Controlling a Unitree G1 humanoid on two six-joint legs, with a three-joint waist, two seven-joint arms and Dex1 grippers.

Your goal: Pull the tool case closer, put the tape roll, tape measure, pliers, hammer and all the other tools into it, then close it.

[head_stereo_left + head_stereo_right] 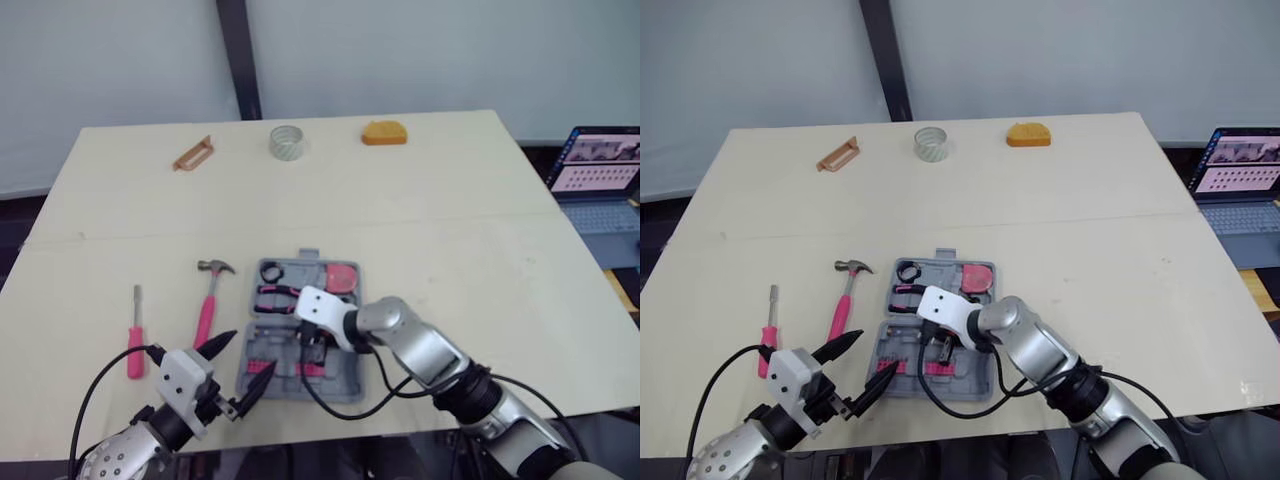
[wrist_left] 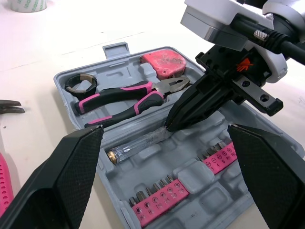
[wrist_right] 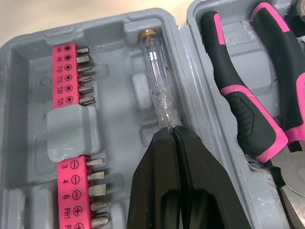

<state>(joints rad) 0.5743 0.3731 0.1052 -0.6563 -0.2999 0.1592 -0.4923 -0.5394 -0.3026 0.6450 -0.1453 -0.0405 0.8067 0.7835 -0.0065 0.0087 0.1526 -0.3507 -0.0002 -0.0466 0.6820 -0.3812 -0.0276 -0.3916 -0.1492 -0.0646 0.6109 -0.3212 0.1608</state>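
Observation:
The grey tool case (image 1: 308,262) lies open near the table's front edge. In it are pink-handled pliers (image 2: 128,98), a pink tape measure (image 2: 164,62), a black ring (image 2: 81,85), rows of bits (image 3: 71,71) and a clear-handled screwdriver (image 3: 157,81). My right gripper (image 3: 172,129) is shut, and its tips touch the end of the clear screwdriver in its slot. At the case's front left corner my left gripper (image 1: 252,352) hangs open and holds nothing. A hammer (image 1: 210,300) and a pink screwdriver (image 1: 135,340) lie left of the case. The tape roll (image 1: 286,141) sits at the far edge.
A tan handled tool (image 1: 193,154) and an orange object (image 1: 384,133) lie at the far edge beside the tape roll. An open laptop (image 1: 600,165) stands off the table's right side. Black cables trail from both wrists over the front edge.

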